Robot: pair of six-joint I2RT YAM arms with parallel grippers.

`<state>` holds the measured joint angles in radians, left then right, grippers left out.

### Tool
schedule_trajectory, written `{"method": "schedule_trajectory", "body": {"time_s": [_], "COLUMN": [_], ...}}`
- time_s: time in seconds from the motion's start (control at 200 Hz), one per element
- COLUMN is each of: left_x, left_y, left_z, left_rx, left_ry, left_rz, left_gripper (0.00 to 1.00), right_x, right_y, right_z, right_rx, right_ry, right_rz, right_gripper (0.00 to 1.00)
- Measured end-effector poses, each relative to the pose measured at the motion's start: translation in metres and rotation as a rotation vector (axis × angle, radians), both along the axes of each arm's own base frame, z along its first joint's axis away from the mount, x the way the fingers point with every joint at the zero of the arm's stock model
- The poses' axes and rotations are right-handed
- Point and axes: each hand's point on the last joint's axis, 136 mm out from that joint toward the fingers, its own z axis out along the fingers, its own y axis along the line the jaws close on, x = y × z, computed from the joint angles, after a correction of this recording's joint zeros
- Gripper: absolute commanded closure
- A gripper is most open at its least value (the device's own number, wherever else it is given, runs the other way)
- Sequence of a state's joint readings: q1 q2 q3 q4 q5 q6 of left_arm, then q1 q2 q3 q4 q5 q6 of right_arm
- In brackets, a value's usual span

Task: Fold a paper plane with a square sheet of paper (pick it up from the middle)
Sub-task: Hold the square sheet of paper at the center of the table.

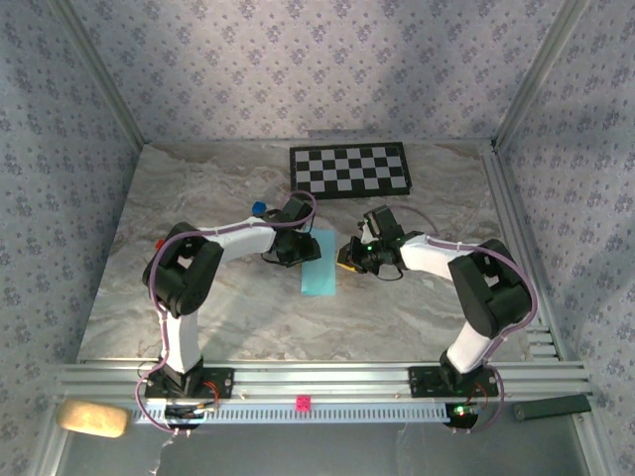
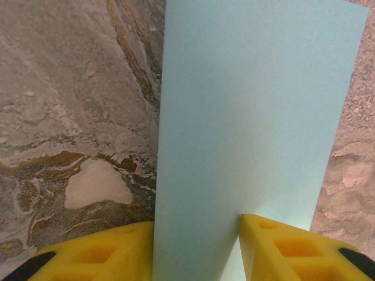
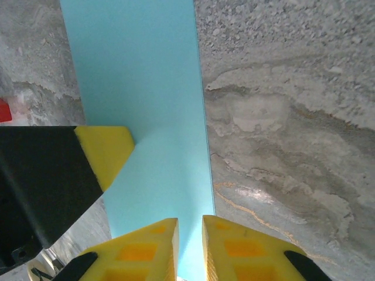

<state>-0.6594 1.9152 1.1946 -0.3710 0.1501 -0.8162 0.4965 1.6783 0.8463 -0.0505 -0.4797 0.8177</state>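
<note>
The square sheet of paper [image 1: 317,266] is light blue and lies on the marble table as a long narrow rectangle. No paper plane is in view. My left gripper [image 1: 301,248] is at the sheet's far left edge. In the left wrist view the sheet [image 2: 252,117] runs between the spread jaws of that gripper [image 2: 197,225], covering the left finger's inner edge and passing under the right fingertip [image 2: 263,234]. My right gripper [image 3: 190,221] hovers over the sheet [image 3: 146,88] near its right edge, with a narrow gap between its jaws and nothing gripped. The left gripper's finger [image 3: 105,152] rests on the sheet's opposite edge.
A black-and-white checkerboard [image 1: 349,169] lies at the back of the table. A tiny dark-blue cube [image 1: 259,209] sits behind the left arm, and a small red piece [image 1: 159,241] lies at the left. Patterned walls enclose the table.
</note>
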Motion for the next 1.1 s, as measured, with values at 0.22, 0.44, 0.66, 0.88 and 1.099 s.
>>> {"method": "schedule_trajectory", "body": {"time_s": [0.22,0.44,0.66,0.88,1.099], "left_x": [0.000,0.000,0.000,0.000,0.000], "left_y": [0.000,0.000,0.000,0.000,0.000], "left_z": [0.000,-0.001,-0.001,-0.001,0.000], "left_rx": [-0.001,-0.002,-0.003,-0.003,-0.012], "left_ry": [0.001,0.001,0.000,0.000,-0.004], "left_rz": [0.004,0.007,0.007,0.007,0.015], "left_gripper": [0.56,0.56,0.56,0.57,0.55], "right_x": [0.002,0.013,0.026,0.026,0.020], "right_y": [0.007,0.021,0.032,0.041,0.037], "right_z": [-0.006,-0.009,-0.012,-0.019,-0.029], "right_rx": [0.005,0.008,0.011,0.003,-0.041], "right_ry": [0.015,0.011,0.007,0.015,0.011], "right_rz": [0.014,0.032,0.043,0.075,0.109], "right_gripper": [1.00,1.00,1.00,1.00,1.00]}}
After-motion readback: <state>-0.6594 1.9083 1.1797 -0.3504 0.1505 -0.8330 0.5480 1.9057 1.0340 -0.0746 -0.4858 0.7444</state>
